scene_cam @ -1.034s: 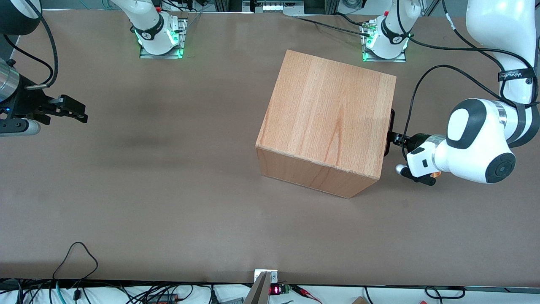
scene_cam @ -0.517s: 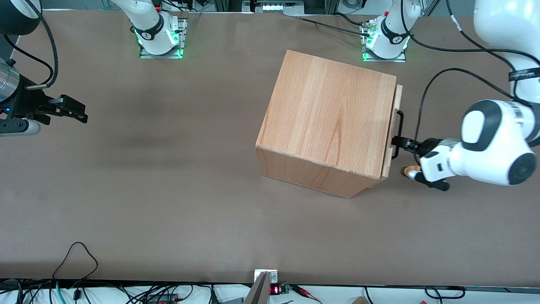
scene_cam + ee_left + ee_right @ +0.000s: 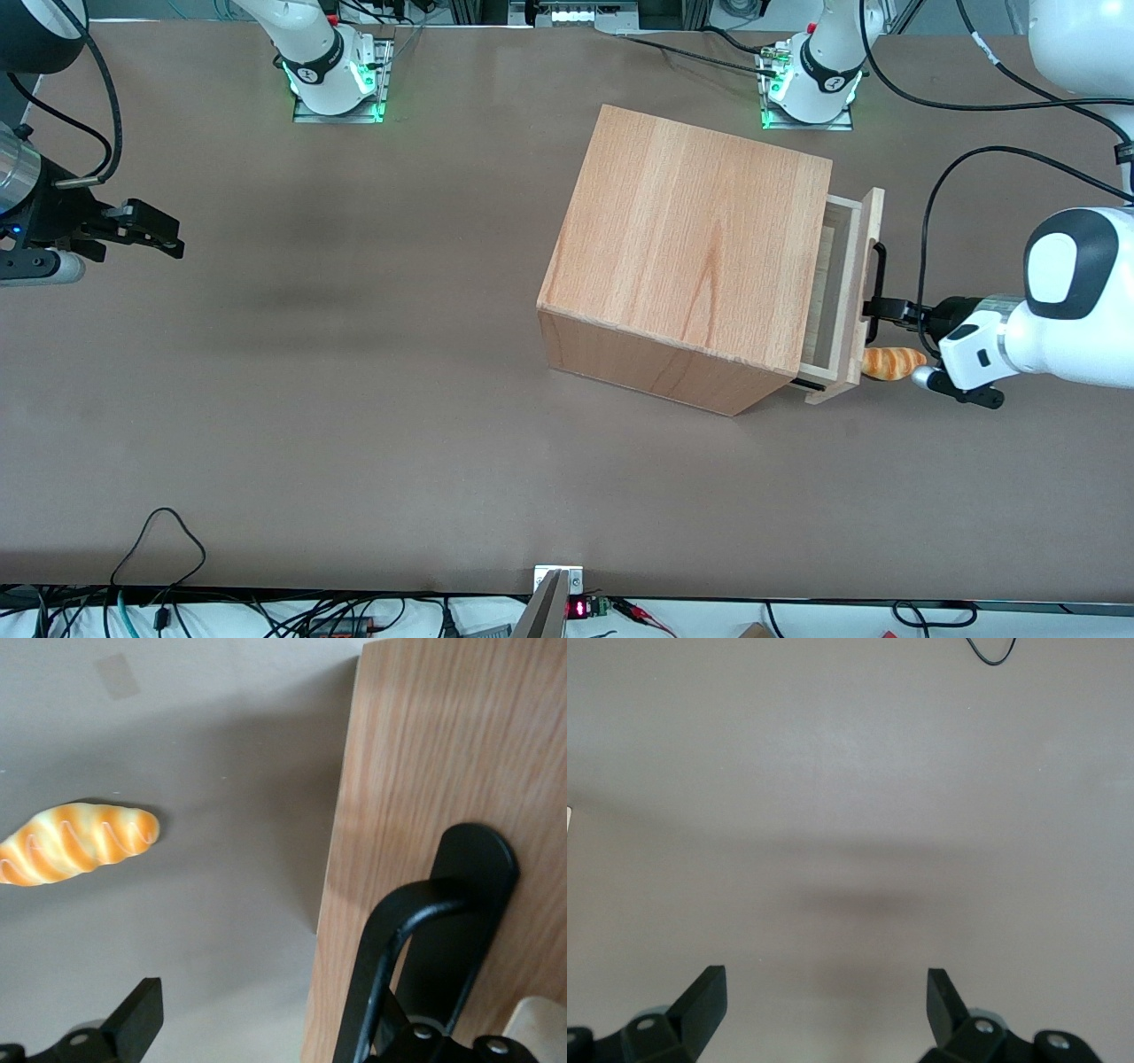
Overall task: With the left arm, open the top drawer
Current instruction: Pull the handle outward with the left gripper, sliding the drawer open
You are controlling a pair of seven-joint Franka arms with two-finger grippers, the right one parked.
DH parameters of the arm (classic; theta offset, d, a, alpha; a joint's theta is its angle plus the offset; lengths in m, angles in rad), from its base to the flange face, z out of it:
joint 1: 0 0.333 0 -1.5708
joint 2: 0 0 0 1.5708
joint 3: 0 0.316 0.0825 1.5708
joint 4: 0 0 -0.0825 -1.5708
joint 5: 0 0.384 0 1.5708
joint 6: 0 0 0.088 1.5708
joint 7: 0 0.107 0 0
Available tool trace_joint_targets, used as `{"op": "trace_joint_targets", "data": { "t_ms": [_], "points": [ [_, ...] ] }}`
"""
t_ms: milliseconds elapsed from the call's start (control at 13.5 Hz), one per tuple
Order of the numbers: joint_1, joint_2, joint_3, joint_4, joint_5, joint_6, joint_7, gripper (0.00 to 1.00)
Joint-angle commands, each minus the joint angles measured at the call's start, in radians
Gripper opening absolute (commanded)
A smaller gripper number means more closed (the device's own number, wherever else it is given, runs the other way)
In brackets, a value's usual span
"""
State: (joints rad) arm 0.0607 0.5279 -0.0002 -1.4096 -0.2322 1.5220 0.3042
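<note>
Drawer [image 3: 849,292] sits partly out of the wooden box [image 3: 691,257], pale inside showing, so maybe a third done, more pulling left. Pincer [image 3: 886,310] is spread wide, one finger hooked through the black handle [image 3: 416,948]. Bread roll [image 3: 893,362] lies just beside on the counter [image 3: 354,399].

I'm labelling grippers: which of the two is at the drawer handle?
The left arm's gripper, on the white wrist: jaws open, hooking the top drawer's black handle; the other gripper hangs far from the box.
</note>
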Motion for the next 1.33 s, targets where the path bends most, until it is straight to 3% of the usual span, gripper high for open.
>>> {"op": "trace_joint_targets", "data": {
  "t_ms": [0, 1256],
  "points": [
    [0.034, 0.049, -0.004, 0.035, 0.025, 0.026, 0.023, 1.00],
    [0.240, 0.063, -0.003, 0.073, 0.025, 0.046, 0.070, 1.00]
  ]
}}
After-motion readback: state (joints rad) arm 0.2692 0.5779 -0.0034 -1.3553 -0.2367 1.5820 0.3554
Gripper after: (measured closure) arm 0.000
